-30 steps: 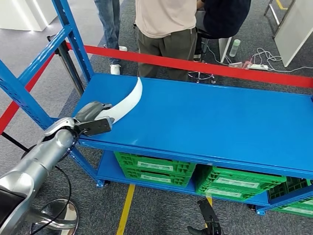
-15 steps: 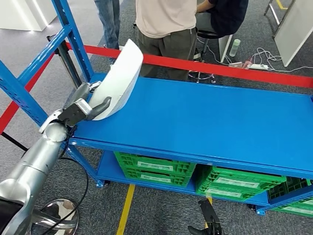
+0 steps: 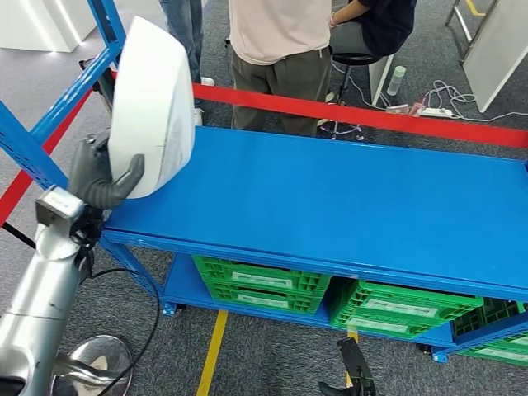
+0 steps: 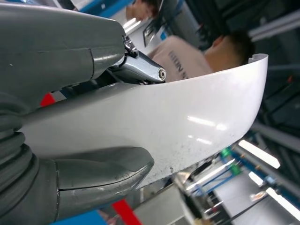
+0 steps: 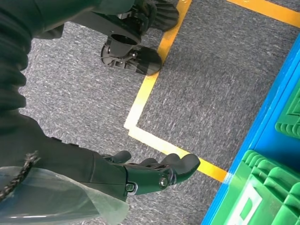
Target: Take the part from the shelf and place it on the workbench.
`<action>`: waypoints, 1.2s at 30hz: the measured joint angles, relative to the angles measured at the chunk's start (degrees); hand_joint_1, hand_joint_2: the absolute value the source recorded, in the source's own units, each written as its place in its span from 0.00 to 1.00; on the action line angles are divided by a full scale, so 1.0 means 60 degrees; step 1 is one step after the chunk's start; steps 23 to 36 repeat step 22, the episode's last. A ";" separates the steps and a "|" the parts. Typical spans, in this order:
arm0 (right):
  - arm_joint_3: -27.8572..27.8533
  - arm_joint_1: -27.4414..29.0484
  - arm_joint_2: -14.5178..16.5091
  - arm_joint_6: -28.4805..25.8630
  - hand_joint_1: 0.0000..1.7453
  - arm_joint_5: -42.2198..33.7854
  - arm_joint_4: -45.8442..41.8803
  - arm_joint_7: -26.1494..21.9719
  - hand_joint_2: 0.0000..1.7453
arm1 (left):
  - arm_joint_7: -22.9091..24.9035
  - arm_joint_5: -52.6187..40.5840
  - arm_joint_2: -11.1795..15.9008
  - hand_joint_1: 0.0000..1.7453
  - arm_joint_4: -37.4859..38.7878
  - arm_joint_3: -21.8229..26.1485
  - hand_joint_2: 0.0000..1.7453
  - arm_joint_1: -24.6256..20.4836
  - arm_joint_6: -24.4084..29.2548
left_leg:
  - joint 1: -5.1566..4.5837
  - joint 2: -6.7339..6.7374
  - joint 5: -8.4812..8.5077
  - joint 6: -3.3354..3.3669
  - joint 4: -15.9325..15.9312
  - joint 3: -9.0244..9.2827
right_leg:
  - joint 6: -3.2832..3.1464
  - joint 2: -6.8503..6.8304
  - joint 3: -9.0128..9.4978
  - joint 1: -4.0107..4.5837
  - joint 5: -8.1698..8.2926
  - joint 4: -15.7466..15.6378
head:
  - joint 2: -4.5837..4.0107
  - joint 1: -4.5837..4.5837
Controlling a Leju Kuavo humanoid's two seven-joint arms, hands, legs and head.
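Left hand grips white part, raised clear above shelf left edge. Green crates on lower level.

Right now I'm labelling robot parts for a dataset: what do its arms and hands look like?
The left arm is a smooth silver tube with a black cable looping beside it. The left hand is matte grey with a thick thumb and a ribbed cover. The right hand has dark grey, glossy fingers.
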 joint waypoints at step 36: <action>-0.0124 -0.0004 -0.0023 -0.0088 0.00 -0.0030 0.0000 -0.0099 1.00 | -0.0042 0.1121 -0.0583 1.00 -0.2997 0.0917 1.00 0.1889 0.0025 | 0.0000 0.0000 -0.0001 0.0000 0.0000 0.0000 | 0.0000 -0.0002 0.0000 0.0000 0.0000 -0.0001 | 0.0000 -0.0001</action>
